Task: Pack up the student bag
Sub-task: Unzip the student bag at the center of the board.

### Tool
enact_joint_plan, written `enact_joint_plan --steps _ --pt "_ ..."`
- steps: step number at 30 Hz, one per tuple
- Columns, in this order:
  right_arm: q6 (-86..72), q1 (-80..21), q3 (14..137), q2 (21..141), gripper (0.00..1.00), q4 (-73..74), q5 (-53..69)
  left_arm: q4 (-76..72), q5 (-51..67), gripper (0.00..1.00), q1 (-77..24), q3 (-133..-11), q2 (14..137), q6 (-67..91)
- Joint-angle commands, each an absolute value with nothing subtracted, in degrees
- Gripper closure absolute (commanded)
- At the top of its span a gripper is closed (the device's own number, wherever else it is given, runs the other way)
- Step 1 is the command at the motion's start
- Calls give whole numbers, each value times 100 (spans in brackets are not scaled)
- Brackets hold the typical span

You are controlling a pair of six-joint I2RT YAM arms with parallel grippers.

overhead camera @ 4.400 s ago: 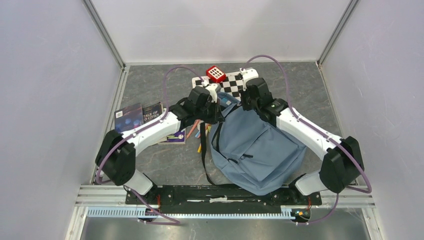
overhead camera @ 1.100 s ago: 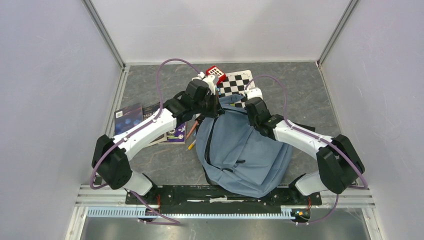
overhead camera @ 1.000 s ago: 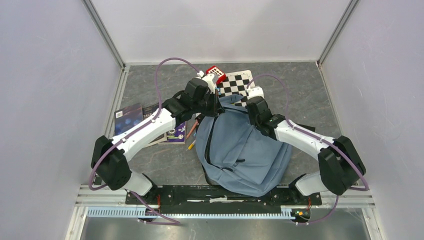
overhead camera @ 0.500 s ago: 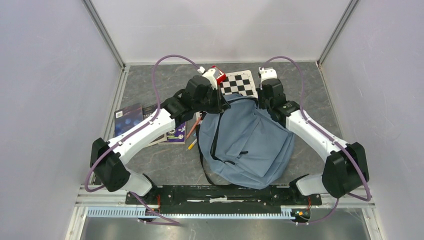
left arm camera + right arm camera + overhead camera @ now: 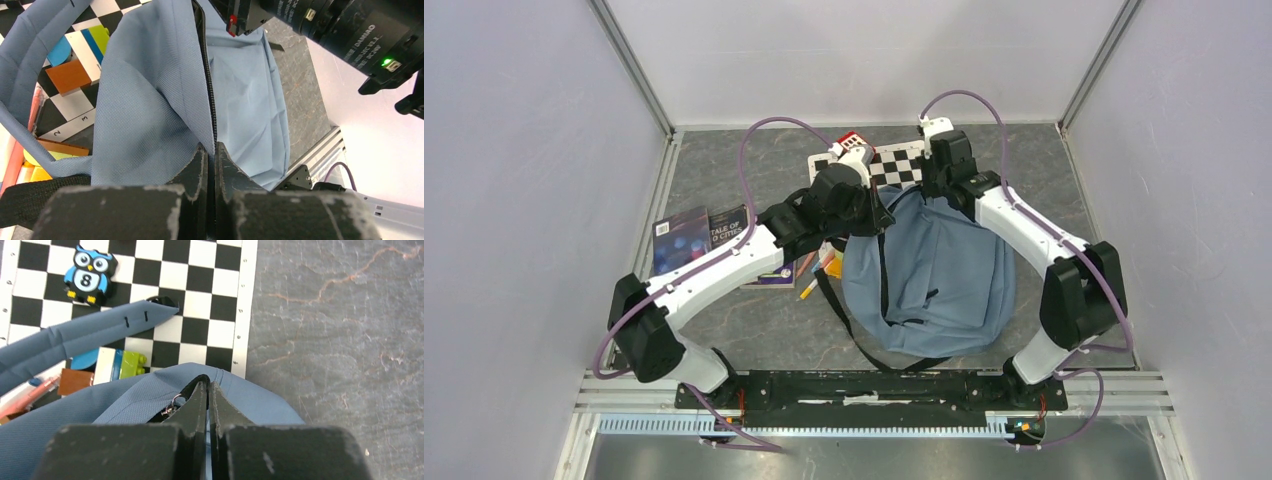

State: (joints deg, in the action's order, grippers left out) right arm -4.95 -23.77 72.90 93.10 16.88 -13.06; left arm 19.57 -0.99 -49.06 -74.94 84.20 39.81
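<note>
Seen from above, a grey marbled worktop (image 5: 764, 330) sits between pale walls (image 5: 524, 200); the backpack (image 5: 944, 280) lies right of centre, its long axis near-to-far and its top toward the chequered board (image 5: 902, 165). In the left wrist view, the left hand (image 5: 210, 150) clamps its zipper edge. In the right wrist view, the right hand (image 5: 206, 387) clamps its top rim.

The student bag (image 5: 934, 275) fills the middle of the table (image 5: 724, 165), from the near edge up to the checkerboard (image 5: 902, 163) at the far edge. My left arm (image 5: 724, 263) slants across the left half and my right arm (image 5: 1024, 228) curves round the bag's right side, so I can't come in from either flank. Books (image 5: 696, 232) occupy the left edge, and pencils (image 5: 809, 289) lie just beside the bag there. The board is crowded with a red toy (image 5: 854, 145), an owl piece (image 5: 90, 274), small blocks (image 5: 131, 363) and a bag strap (image 5: 85, 332) draped across it. I see bare floor at both far corners and along the near edge left of the bag.
</note>
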Motion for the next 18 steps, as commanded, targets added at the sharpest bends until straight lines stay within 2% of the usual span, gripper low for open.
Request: enact_joint_plan --steps 1,6,18 --pt "-328 -2226 7855 9584 100 1357 -1344 1816 202 98 -4805 -7496 8393 4235" --pt "-294 -2461 7864 9687 100 1375 -1300 1739 59 98 -4617 -7199 8349 4179" --pt "-1045 -2760 5732 8866 100 1202 -1243 2058 -153 98 -4526 -6706 8534 3943"
